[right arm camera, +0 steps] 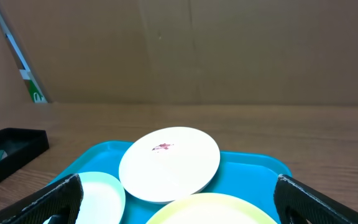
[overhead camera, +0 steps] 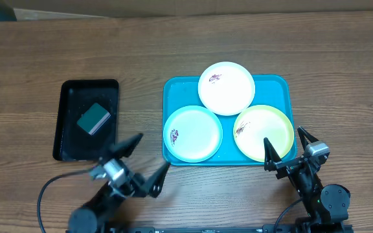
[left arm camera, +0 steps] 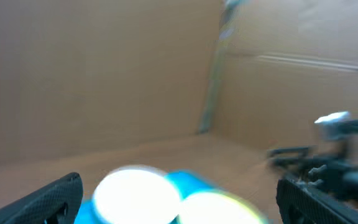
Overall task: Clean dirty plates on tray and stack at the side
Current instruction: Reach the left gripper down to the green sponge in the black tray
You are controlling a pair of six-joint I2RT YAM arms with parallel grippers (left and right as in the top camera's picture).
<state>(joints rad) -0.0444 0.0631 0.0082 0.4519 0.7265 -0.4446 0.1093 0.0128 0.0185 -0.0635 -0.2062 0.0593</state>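
Note:
Three plates lie on the turquoise tray (overhead camera: 274, 85). The white plate (overhead camera: 226, 88) is at the back, the pale blue plate (overhead camera: 193, 133) front left, the yellow-green plate (overhead camera: 263, 133) front right; each has a small dark-red smear. My left gripper (overhead camera: 139, 158) is open and empty in the air, left of the tray's front corner. My right gripper (overhead camera: 285, 146) is open and empty at the tray's front right edge, by the yellow-green plate. The right wrist view shows the white plate (right arm camera: 169, 163), the pale blue plate (right arm camera: 101, 196), the yellow-green plate (right arm camera: 213, 210) and the tray (right arm camera: 253, 168). The left wrist view is blurred.
A smaller black tray (overhead camera: 70, 123) stands at the left with a teal sponge (overhead camera: 94, 119) in it. A brown cardboard wall closes the far side in both wrist views. The right arm (left arm camera: 328, 162) shows blurred in the left wrist view.

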